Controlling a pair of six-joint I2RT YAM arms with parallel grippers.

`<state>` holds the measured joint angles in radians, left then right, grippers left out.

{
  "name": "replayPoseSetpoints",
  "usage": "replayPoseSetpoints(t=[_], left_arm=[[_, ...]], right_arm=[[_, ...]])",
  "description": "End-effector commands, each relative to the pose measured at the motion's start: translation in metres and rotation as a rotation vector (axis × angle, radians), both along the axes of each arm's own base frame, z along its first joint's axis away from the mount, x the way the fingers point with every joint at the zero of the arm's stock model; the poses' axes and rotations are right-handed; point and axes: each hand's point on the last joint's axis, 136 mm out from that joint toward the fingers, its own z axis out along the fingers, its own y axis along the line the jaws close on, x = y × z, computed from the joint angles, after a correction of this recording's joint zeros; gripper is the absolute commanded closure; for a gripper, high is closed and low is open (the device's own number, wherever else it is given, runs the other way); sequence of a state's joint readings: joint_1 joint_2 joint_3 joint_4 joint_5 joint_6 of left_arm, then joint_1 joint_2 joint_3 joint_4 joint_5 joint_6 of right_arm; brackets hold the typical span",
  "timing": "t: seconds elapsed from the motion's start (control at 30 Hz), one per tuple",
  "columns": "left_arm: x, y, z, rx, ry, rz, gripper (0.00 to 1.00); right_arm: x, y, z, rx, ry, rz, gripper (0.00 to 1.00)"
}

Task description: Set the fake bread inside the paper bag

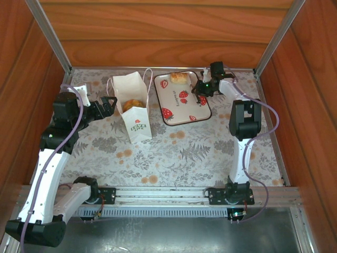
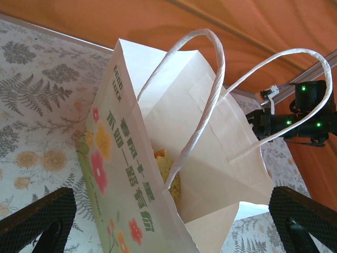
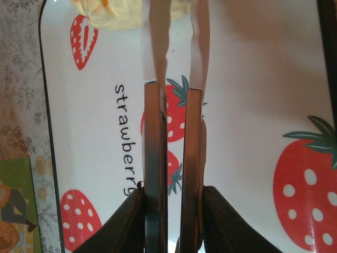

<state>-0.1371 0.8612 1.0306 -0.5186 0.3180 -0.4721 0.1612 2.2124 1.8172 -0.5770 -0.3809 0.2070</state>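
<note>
On the floral worktop (image 1: 174, 153), top view: white paper bag (image 1: 138, 124) stands upright at 11 o'clock from centre, mouth open, with golden-brown bread pieces (image 1: 132, 104) inside. Left fingers (image 1: 109, 101) sit at the bag's 9 o'clock, just beside its wall, spread wide, nothing in them. Strawberry-print tray (image 1: 184, 108) is at the bag's 3 o'clock, near but apart. One pale pastry (image 1: 178, 78) lies at the tray's 12 o'clock edge. Right fingers (image 1: 198, 96) point down over the tray's 2 o'clock area.

Left wrist view: bag (image 2: 226, 158) in the middle, green lettering and flower print on its side panel, two white cord handles (image 2: 210, 79) arching up. A yellow-brown bread piece (image 2: 167, 168) shows in the mouth. Left fingers (image 2: 37, 219) are at 7 and 5 o'clock, far apart, with the bag ahead of them; can't tell if they touch it. Right arm (image 2: 295, 113), green LEDs lit, is at 3 o'clock.

Right wrist view: right fingers (image 3: 155, 158) are closed on the two arms of a pair of tongs. The tongs are over the glossy tray (image 3: 253, 79); contact can't be told. Pastry (image 3: 131, 10) is at 12 o'clock, partly hidden by the tongs.
</note>
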Motion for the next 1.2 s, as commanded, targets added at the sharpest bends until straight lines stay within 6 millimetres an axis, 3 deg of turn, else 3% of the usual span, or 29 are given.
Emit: replayPoseSetpoints(t=[0.0, 0.2, 0.47, 0.7, 0.73, 1.07, 1.17], left_arm=[[0.000, 0.003, 0.002, 0.000, 0.002, 0.009, 0.00], [-0.002, 0.004, 0.002, 0.003, -0.001, 0.015, 0.00], [-0.003, 0.008, 0.002, 0.004, -0.003, 0.040, 0.00], [0.002, 0.009, 0.010, -0.002, -0.008, 0.047, 0.00], [0.003, 0.008, 0.011, -0.002, -0.007, 0.044, 0.01], [0.014, 0.013, 0.023, 0.028, 0.016, 0.041, 0.12], [0.014, 0.016, 0.030, 0.019, 0.006, 0.042, 0.20]], right_arm=[[-0.009, 0.005, 0.035, 0.046, -0.061, 0.045, 0.79], [-0.022, -0.003, 0.046, 0.021, -0.094, 0.029, 0.89], [-0.048, -0.012, 0.068, 0.002, -0.137, 0.003, 0.89], [-0.094, -0.012, 0.096, -0.031, -0.185, -0.017, 0.89], [-0.102, -0.012, 0.108, -0.038, -0.212, -0.016, 0.89], [-0.163, -0.008, 0.159, -0.196, -0.333, 0.045, 0.88], [-0.177, -0.012, 0.181, -0.204, -0.378, 0.039, 0.88]])
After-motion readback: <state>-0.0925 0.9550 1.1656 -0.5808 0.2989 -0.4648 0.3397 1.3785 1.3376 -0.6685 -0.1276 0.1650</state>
